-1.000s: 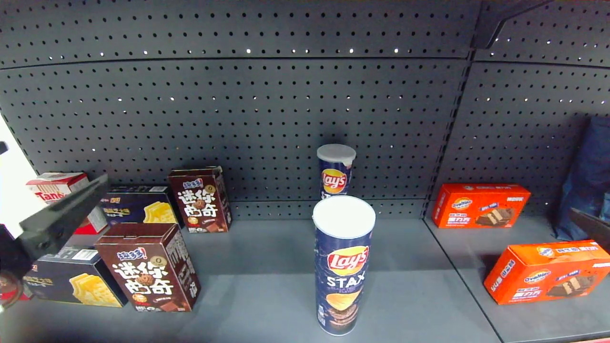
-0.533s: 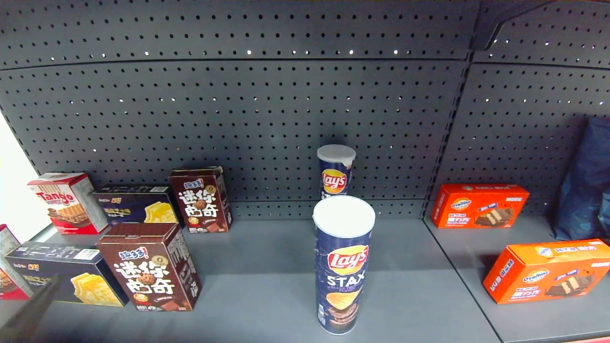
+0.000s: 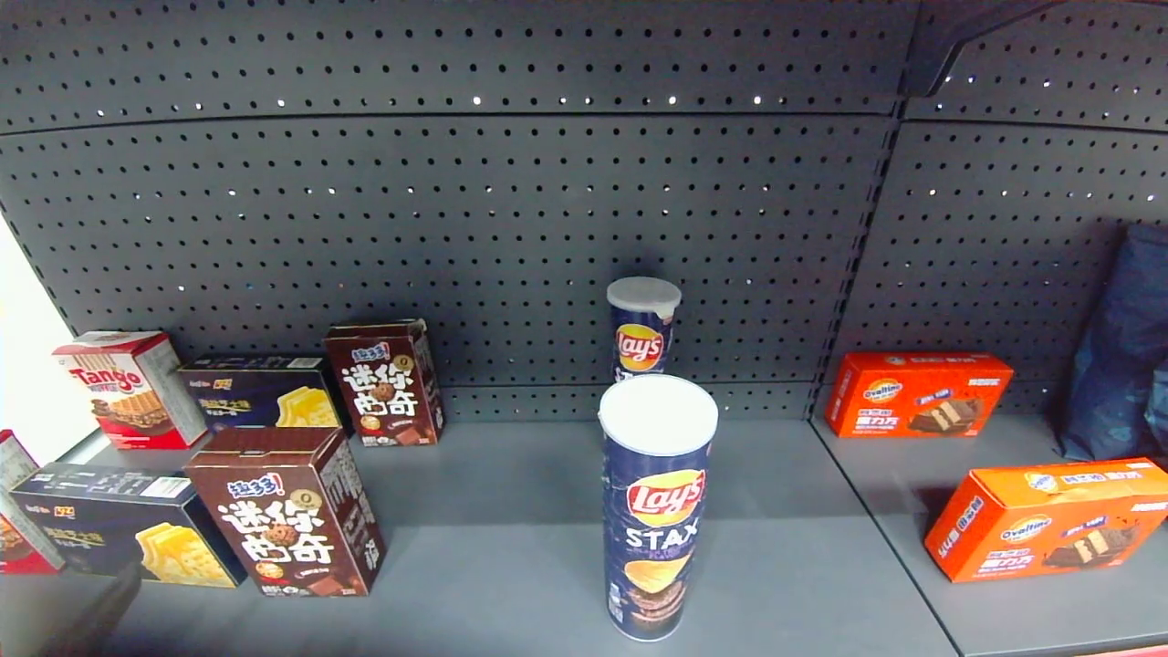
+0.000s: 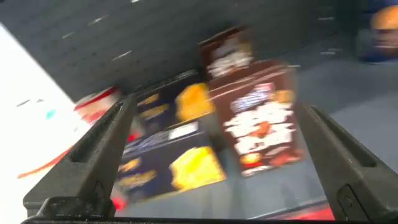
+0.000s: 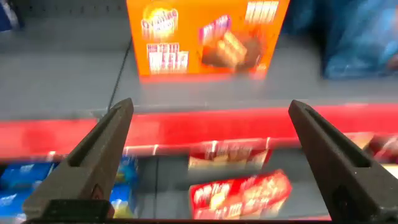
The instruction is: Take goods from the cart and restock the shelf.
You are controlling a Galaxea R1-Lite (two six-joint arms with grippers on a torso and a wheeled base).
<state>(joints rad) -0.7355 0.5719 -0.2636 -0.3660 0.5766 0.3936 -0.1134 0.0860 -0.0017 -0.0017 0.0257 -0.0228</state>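
On the grey shelf (image 3: 511, 511) stand two blue chip cans, one in front (image 3: 657, 511) and one behind (image 3: 642, 330). Left of them are two brown cookie boxes (image 3: 287, 516) (image 3: 385, 381), dark blue wafer boxes (image 3: 128, 538) and a red-and-white box (image 3: 128, 388). Two orange boxes (image 3: 917, 392) (image 3: 1049, 520) lie on the right. My left gripper (image 4: 217, 107) is open and empty, low in front of the brown cookie box (image 4: 261, 121); one of its fingers (image 3: 96, 616) shows at the bottom left. My right gripper (image 5: 210, 107) is open and empty, before the shelf's red front edge (image 5: 199, 127), facing an orange box (image 5: 205, 37).
A perforated dark back panel (image 3: 511, 228) closes the shelf behind. A dark blue bag (image 3: 1127, 347) sits at the far right. Bare shelf floor lies between the cookie boxes and the cans. Below the red edge, a lower shelf holds red (image 5: 239, 193) and blue (image 5: 25, 177) packs.
The left gripper has dropped from beside the left-hand boxes down to the bottom left corner. The right fingertip seen at the right edge has left the head view. The goods stay put.
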